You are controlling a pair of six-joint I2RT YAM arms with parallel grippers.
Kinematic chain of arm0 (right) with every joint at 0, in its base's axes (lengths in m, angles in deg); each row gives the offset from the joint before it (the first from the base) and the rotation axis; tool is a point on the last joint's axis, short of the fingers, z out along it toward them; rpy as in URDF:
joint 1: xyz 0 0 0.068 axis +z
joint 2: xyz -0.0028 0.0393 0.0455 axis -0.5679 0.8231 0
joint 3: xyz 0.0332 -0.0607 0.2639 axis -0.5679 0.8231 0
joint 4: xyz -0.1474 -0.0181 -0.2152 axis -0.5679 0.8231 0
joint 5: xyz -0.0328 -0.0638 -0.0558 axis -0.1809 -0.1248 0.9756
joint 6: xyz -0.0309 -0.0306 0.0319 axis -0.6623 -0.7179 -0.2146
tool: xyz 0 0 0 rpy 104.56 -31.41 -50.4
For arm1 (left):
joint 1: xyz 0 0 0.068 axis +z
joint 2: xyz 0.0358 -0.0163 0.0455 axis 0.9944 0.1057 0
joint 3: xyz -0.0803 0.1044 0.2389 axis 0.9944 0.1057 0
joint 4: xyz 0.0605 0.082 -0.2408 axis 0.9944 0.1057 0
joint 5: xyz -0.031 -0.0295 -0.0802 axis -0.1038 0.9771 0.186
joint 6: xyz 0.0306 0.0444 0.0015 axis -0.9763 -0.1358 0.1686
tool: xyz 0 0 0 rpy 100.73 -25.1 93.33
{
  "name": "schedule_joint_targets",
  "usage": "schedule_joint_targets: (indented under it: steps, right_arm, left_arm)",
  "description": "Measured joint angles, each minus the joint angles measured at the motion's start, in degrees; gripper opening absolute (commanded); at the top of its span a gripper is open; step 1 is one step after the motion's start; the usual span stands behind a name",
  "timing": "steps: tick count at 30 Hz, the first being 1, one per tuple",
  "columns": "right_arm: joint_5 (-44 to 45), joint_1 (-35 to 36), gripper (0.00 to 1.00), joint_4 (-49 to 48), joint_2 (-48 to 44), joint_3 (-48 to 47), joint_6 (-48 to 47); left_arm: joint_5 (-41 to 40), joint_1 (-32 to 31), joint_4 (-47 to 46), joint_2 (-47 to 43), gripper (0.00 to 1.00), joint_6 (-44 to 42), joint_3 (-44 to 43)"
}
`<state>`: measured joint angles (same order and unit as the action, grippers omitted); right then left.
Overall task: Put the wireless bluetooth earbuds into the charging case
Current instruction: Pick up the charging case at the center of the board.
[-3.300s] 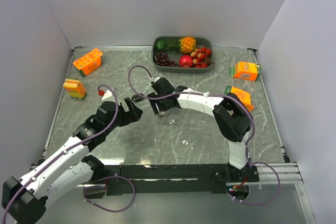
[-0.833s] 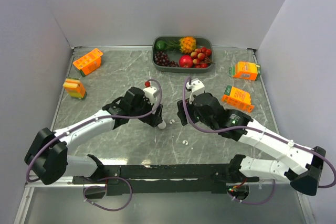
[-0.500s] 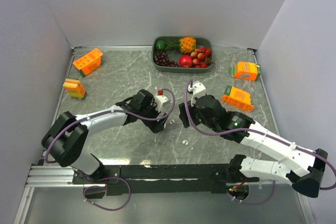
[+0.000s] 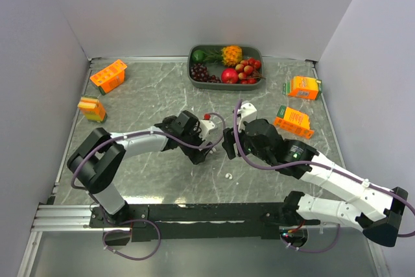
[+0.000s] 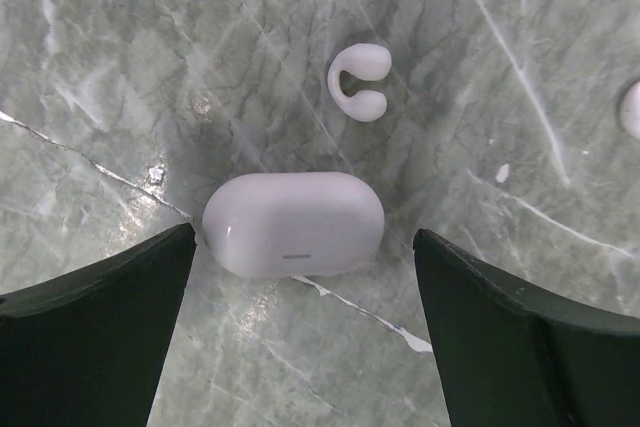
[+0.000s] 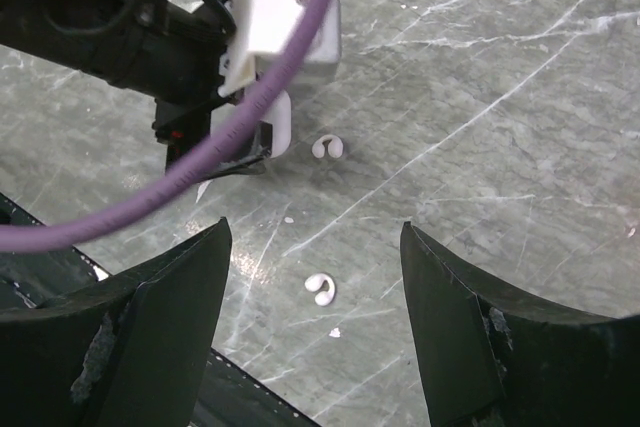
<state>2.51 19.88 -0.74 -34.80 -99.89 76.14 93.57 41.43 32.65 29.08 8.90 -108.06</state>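
Left wrist: closed case (image 5: 293, 223), earbud (image 5: 358, 82) outside

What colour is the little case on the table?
White and glossy; the case shows best in the left wrist view.

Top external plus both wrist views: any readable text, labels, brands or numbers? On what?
None legible in any view.
Orange carton far left, orange carton near left, orange carton far right, orange carton near right: any print is too small and blurred to read.
Charging case: one small dark dash on its side, no letters.
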Motion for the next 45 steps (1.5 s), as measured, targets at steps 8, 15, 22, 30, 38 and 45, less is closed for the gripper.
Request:
schedule_joint_targets:
  steps: [8, 15, 22, 30, 38, 45]
  right_arm:
    - [-0.24, 0.00, 0.76, 0.00, 0.04, 0.00, 0.02]
    - [-0.17, 0.00, 0.76, 0.15, 0.04, 0.11, 0.00]
    - [-0.24, 0.00, 0.75, 0.48, 0.02, 0.35, 0.13]
    - [-0.33, 0.00, 0.75, 0.48, -0.26, 0.79, 0.68]
    - [-0.59, 0.00, 0.75, 0.57, -1.49, 0.79, 1.29]
    - [-0.57, 0.00, 0.76, 0.79, -2.95, 0.76, 1.31]
  left_arm:
    - [-3.21, -1.38, 0.24, 2.21, 0.96, -1.68, -1.18]
    - [-6.32, -2.03, 0.61, 3.43, 0.97, -2.14, -2.14]
    - [-7.30, -2.34, 0.57, 3.54, 0.96, -1.95, -2.23]
    - [-7.13, -2.34, -0.17, 4.13, 0.96, -1.88, -2.43]
    - [-6.60, -2.47, 0.42, 6.78, 0.96, -1.14, -5.68]
    - [-6.64, -2.49, 0.48, 6.73, 0.96, -0.85, -5.73]
